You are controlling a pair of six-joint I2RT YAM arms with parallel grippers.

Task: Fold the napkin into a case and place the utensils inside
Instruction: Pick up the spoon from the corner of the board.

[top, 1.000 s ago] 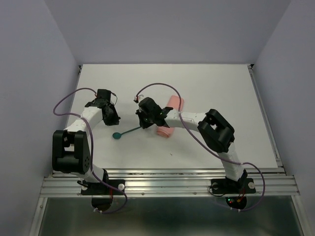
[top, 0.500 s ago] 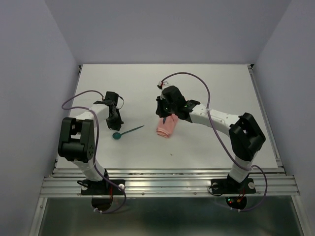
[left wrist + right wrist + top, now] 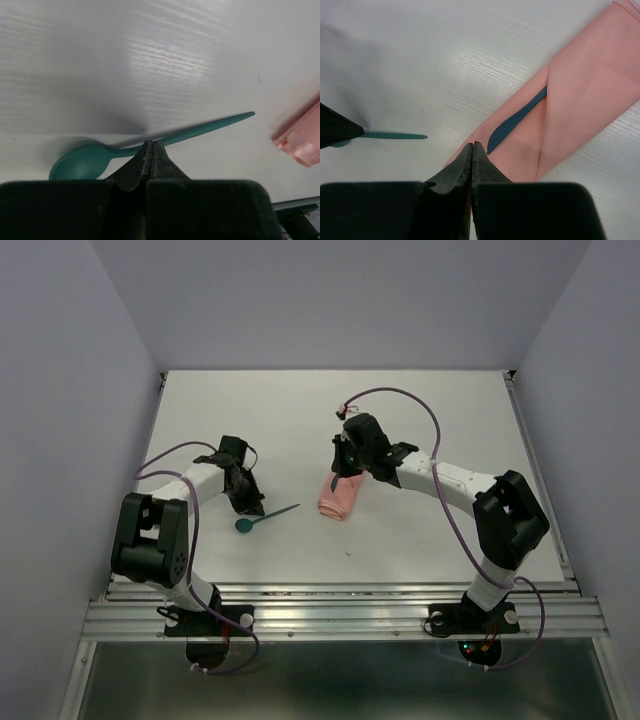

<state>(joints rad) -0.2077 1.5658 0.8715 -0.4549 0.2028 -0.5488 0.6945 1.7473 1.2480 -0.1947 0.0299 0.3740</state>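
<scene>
The salmon-pink napkin, folded into a narrow case, lies mid-table. A teal knife is tucked under its fold, blade end showing. A teal spoon lies left of the case, bowl toward the near left. My left gripper is shut on the spoon at its neck, and the handle's shadow stands apart from it. In the top view the left gripper stands just over the spoon. My right gripper is shut and holds nothing, hovering over the case by the knife; the top view shows this right gripper above the case.
Purple cables loop over both arms. The white table ends at side rails and a metal rail at the near edge. In the right wrist view the spoon's handle tip shows left of the case.
The right gripper swung right from beside the spoon to above the case. The left gripper came down, shut at the spoon's neck, and the spoon shifted slightly toward the near right.
</scene>
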